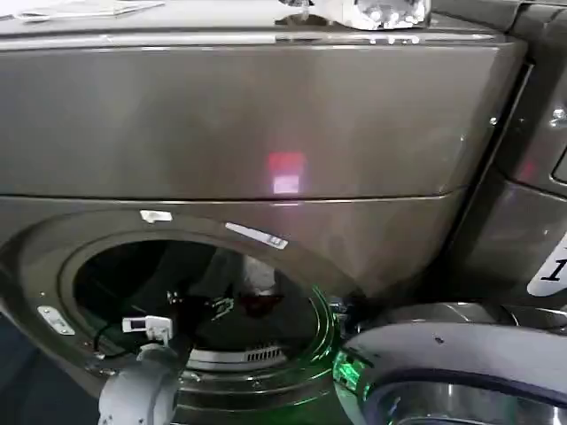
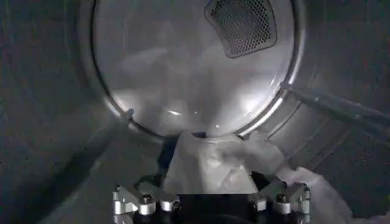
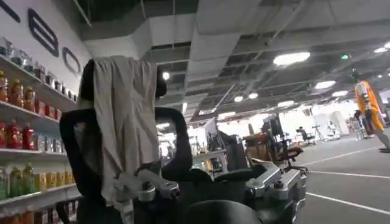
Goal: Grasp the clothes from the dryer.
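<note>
The bronze-grey dryer [image 1: 266, 124] fills the head view, its round porthole [image 1: 199, 305] open at the lower left. The glass door [image 1: 461, 372] is swung out at the lower right. The clothes [image 1: 258, 285], white fabric with a dark red piece, lie deep in the drum. My left gripper [image 1: 208, 307] reaches through the porthole. In the left wrist view the white clothes [image 2: 210, 161] sit on the drum floor by the back wall, and my left gripper [image 2: 210, 176] is open with the fabric between its spread fingers. My right gripper [image 3: 210, 182] is open, held away from the dryer.
A perforated vent [image 2: 241, 24] sits in the drum's back wall, and a drum paddle [image 2: 341, 109] runs beside the clothes. Paper [image 1: 80, 9] and a shiny object [image 1: 381, 13] lie on top of the dryer. A chair draped with grey cloth [image 3: 125, 122] faces the right wrist camera.
</note>
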### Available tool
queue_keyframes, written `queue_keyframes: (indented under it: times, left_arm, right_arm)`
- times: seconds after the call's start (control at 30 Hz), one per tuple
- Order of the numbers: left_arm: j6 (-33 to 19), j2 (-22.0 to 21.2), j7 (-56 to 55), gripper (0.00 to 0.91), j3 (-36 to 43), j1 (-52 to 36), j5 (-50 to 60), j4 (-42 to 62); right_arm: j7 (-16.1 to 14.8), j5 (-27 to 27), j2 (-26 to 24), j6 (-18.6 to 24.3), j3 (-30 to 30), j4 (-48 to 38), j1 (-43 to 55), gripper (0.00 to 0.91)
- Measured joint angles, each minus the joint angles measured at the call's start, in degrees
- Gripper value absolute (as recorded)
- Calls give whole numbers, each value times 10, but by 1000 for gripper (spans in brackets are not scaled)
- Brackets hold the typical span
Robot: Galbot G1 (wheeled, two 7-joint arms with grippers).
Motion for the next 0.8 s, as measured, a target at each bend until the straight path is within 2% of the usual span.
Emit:
queue_keyframes:
  times: [0.07,0.13,0.4,0.53,0.67,0.8]
  left_arm:
    - [-21,-1,71,907,-1,-22,82,20]
    - [-65,2,145,907,0,-44,163,42]
    - [-332,3,348,907,2,-117,329,119]
    - [-433,2,398,907,4,-145,370,154]
    - [-493,3,429,907,9,-166,391,185]
    - [-525,3,448,907,16,-181,403,210]
  right_arm:
    - [0,-1,1,1,0,1,1,907]
    - [-1,-4,4,3,-3,0,2,907]
    - [-2,-14,-2,5,-6,0,6,907]
    - [-2,-17,-2,7,-6,0,7,907]
    - [-2,-21,0,8,-11,2,10,907]
    - [-2,-26,3,8,-17,7,15,907]
